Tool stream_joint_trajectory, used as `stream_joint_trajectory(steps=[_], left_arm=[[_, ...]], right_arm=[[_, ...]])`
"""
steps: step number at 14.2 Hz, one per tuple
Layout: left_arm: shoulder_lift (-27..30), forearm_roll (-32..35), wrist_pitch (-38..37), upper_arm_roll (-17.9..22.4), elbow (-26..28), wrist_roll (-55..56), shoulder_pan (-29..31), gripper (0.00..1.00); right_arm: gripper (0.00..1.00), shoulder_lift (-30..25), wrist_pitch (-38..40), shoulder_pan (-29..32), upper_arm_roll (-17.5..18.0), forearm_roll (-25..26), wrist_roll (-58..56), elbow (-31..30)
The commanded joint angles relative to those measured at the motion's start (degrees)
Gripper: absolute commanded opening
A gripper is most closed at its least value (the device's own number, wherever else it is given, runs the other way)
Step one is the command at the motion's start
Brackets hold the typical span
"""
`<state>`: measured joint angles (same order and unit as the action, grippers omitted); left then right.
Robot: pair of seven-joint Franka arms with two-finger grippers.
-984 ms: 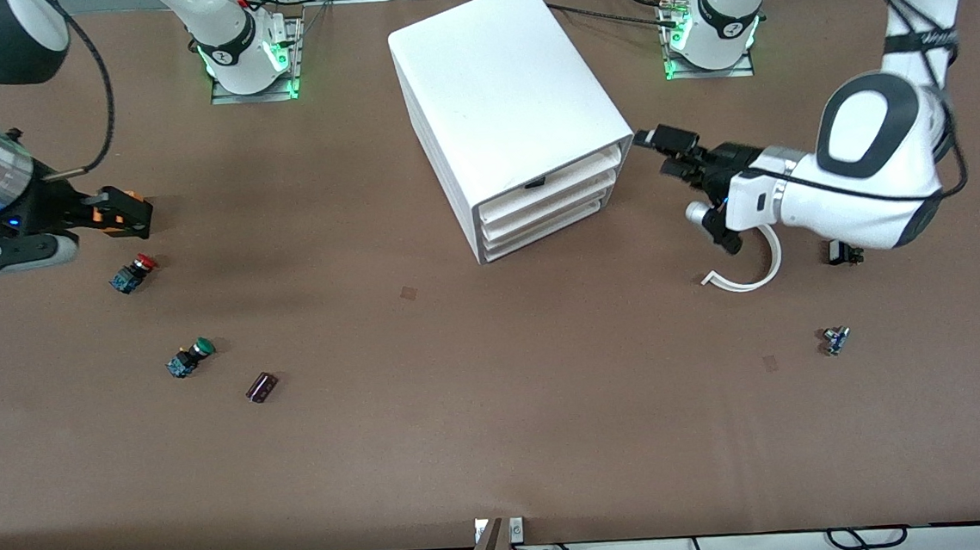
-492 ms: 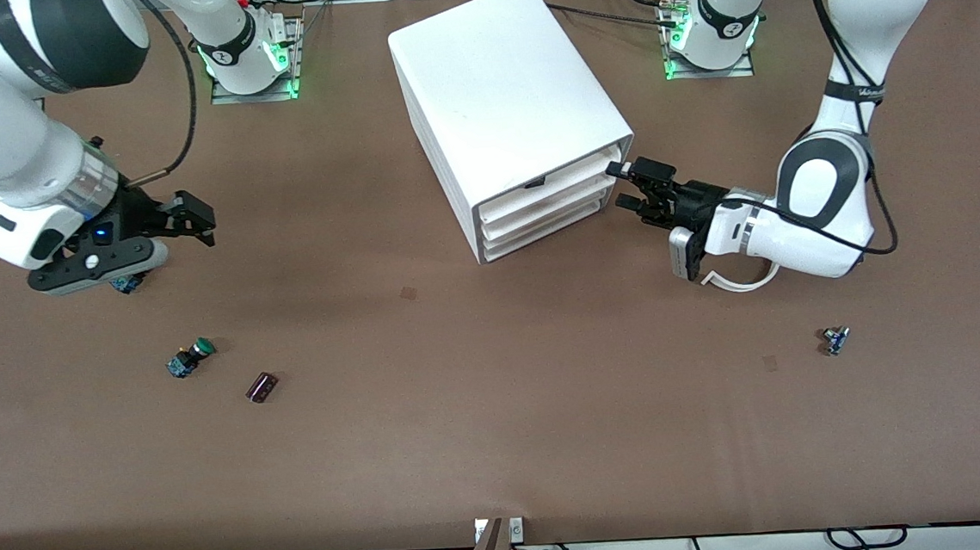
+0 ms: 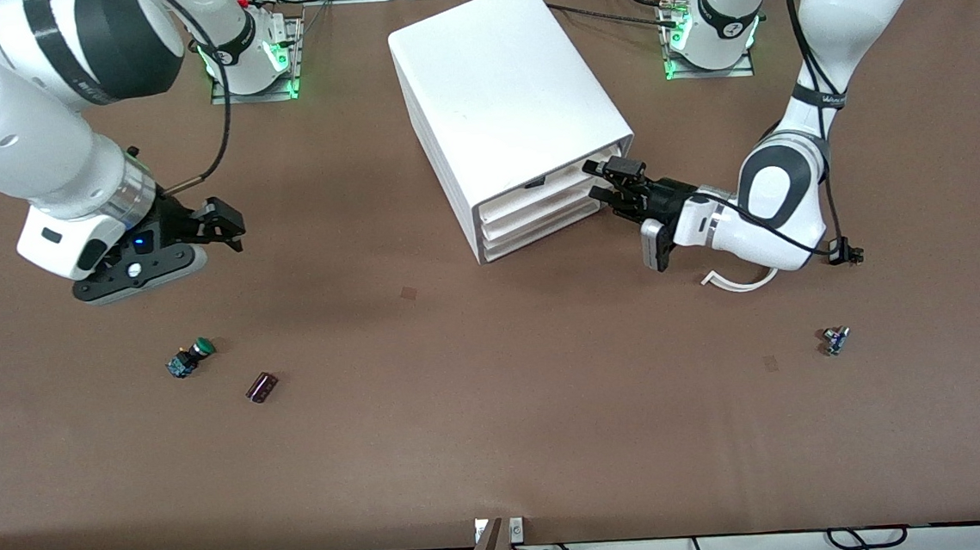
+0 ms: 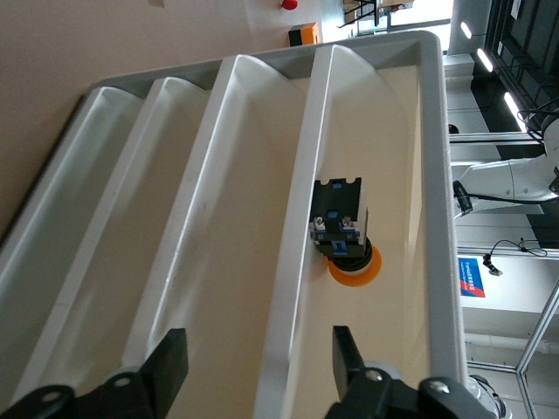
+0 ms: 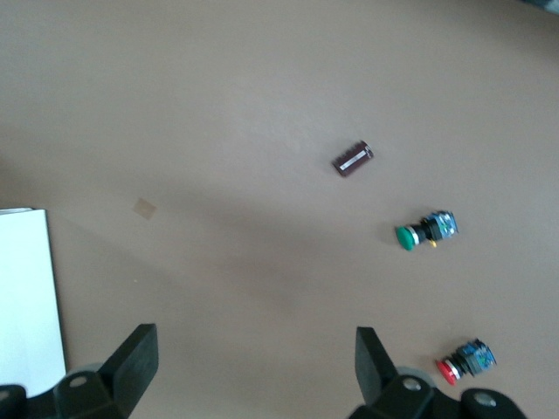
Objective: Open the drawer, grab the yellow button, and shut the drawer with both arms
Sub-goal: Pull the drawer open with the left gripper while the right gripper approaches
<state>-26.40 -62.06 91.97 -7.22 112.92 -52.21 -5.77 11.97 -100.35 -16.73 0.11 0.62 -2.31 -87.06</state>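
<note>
The white cabinet [image 3: 503, 93] stands at the middle of the table near the bases. The drawer [image 3: 554, 181], the uppermost of three, looks pushed in. My left gripper [image 3: 607, 182] is open at the drawer fronts' corner toward the left arm's end. In the left wrist view its fingers [image 4: 171, 365] straddle a white ridge of the drawer [image 4: 397, 157]. The button [image 4: 352, 254], orange cap, black collar, blue base, lies inside that drawer. My right gripper [image 3: 223, 224] is open and empty over bare table toward the right arm's end.
A green-capped button [image 3: 191, 356] and a dark cylinder [image 3: 261, 387] lie on the table nearer to the camera than the right gripper. A red-capped button [image 5: 463, 362] shows in the right wrist view. A white curved piece [image 3: 740, 280] and small parts [image 3: 836, 340] lie under and near the left arm.
The left gripper has moved in from the left arm's end to the drawer fronts. The right arm has swung toward the cabinet and now covers the red-capped button in the front view.
</note>
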Motion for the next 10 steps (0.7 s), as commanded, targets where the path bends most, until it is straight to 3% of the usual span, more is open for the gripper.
stream_joint_trajectory(steps=[1,4,6,10], left_arm=[[1.5,-1.9,0.8,-0.3,2.7,-3.2,0.0,0.48],[1.4,-1.8,0.8,-0.2,2.5,-3.2,-0.1,0.09],[1.2,-1.8,0.8,0.0,1.4,-2.4,0.5,0.05],[-4.3,-1.0,0.3,0.8,-9.3,2.8,3.7,0.05]], right_arm=[[1.0,4.0,0.6,-2.1,-0.2,-0.5,0.2,5.4],[1.0,7.1,0.6,-5.0,-0.3,-1.9,5.6,8.7],[1.0,8.8,0.5,-8.0,-0.4,-1.8,10.4,10.3],[1.0,13.0,0.6,-11.8,-0.4,-1.7,16.6,15.6]])
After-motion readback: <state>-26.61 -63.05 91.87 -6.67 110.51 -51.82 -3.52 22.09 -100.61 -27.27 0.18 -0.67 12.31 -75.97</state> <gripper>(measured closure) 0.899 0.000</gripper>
